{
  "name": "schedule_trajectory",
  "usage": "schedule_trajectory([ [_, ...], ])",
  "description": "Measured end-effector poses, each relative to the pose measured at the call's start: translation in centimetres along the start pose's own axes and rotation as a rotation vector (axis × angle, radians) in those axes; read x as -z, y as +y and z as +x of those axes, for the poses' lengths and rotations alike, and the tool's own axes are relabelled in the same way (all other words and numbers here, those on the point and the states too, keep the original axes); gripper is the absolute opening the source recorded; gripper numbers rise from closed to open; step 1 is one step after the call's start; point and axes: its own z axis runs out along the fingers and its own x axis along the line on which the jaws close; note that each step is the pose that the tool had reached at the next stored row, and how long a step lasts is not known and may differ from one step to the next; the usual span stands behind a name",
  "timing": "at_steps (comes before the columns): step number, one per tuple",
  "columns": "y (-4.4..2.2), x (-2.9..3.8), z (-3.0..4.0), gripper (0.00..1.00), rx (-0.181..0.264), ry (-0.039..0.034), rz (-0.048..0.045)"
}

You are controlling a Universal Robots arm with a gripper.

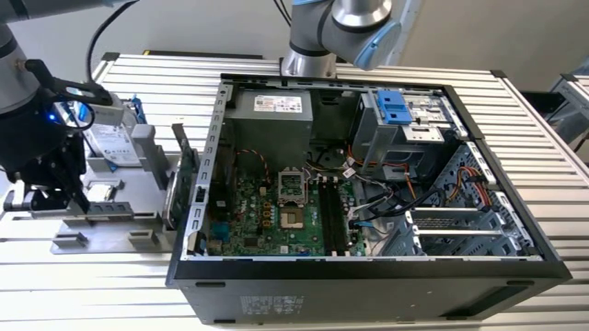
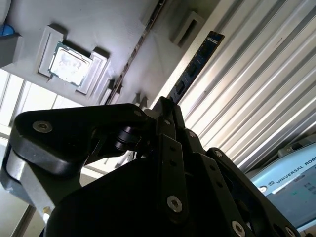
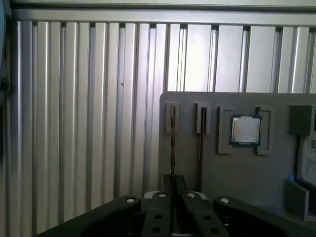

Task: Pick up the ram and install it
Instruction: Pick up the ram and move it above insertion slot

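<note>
Gripper [image 3: 173, 181]: fingers closed on the ram [image 3: 172, 143], one finger against each face.

First wrist view: the ram is seen edge-on. It is a thin dark line running out from between the fingertips, along the slot nearest the edge of the grey tray [image 3: 237, 177]. Cannot tell whether it sits in that slot or is lifted clear of it.

Second wrist view: this one looks at the gripper [image 2: 167, 106] from behind and to one side, so the ram [image 2: 197, 61] shows its flat face. It is a long dark strip with a row of darker blocks, projecting well past the fingertips. Behind it are the tray [image 2: 98, 24] and the slatted table [image 2: 256, 98].

Just beside the ram, in the neighbouring slot and parallel to it, a second stick [image 3: 201, 138] stands on edge. It is also seen in the second wrist view [image 2: 133, 54]. Next along the tray, a square silver chip [image 3: 245, 130] sits in its own recess, seen in both wrist views [image 2: 69, 61]. Past the chip is the corner of a drive [image 3: 310, 158].

Exterior view gives the wider layout. The gripper [image 1: 76, 201] hangs low over the tray [image 1: 147, 172] at the exterior view's left, with the drive [image 1: 115, 141] at the tray's back. A green card [image 1: 187, 169] stands upright between the tray and the open case [image 1: 368, 265]. The case lies on its side toward the exterior view's right, well apart from the gripper. Inside it is the board [image 1: 267, 214], with long black sockets [image 1: 333, 214] running side by side.
</note>
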Motion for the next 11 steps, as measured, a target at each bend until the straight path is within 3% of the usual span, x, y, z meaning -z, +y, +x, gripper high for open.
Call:
schedule_trajectory([
  [11,0.0,0.95,0.06,0.0,0.0,0.0,0.0],
])
